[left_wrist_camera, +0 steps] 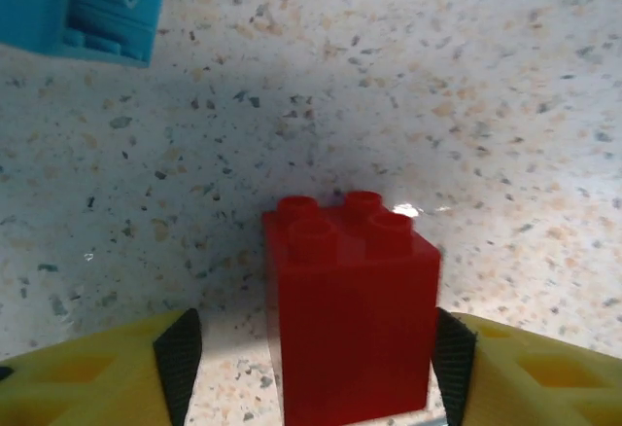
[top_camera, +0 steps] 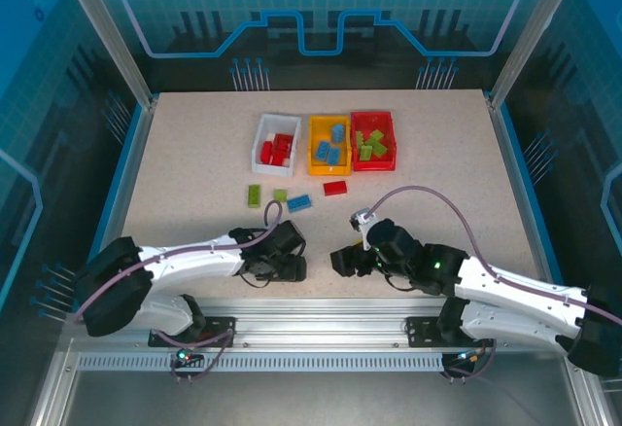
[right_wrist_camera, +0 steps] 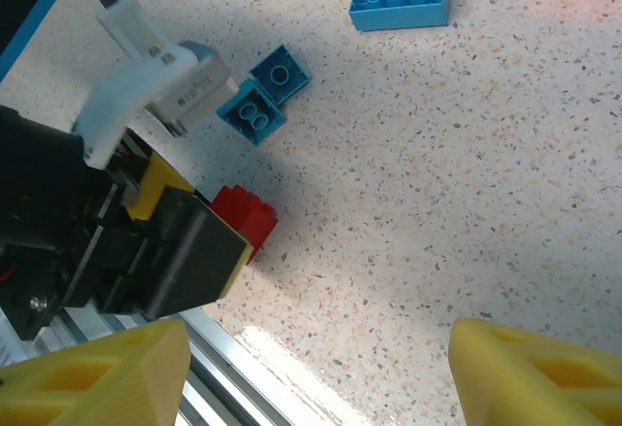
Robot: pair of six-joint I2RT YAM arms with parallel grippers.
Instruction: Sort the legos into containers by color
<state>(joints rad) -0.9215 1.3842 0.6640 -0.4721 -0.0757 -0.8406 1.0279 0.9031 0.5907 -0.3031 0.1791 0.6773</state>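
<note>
A red brick (left_wrist_camera: pixel 350 319) stands studs-up on the table between the fingers of my left gripper (left_wrist_camera: pixel 316 358). The right pad (left_wrist_camera: pixel 453 358) is at the brick's side, while a gap remains between the left pad (left_wrist_camera: pixel 180 358) and the brick, so the jaws are open. In the top view this gripper (top_camera: pixel 296 263) is low near the front edge. My right gripper (right_wrist_camera: pixel 321 377) faces it, open over bare table. The white bin (top_camera: pixel 262 144) holds red bricks, the orange-yellow bin (top_camera: pixel 313 146) blue ones, the red bin (top_camera: pixel 373 115) green ones.
Loose on the table are two green bricks (top_camera: pixel 254 195) (top_camera: pixel 280 195), a blue brick (top_camera: pixel 298 203) and a flat red brick (top_camera: pixel 335 189). Two small blue bricks (right_wrist_camera: pixel 262 95) lie just beyond the left gripper (right_wrist_camera: pixel 146 251). The metal front rail (right_wrist_camera: pixel 243 377) runs close below.
</note>
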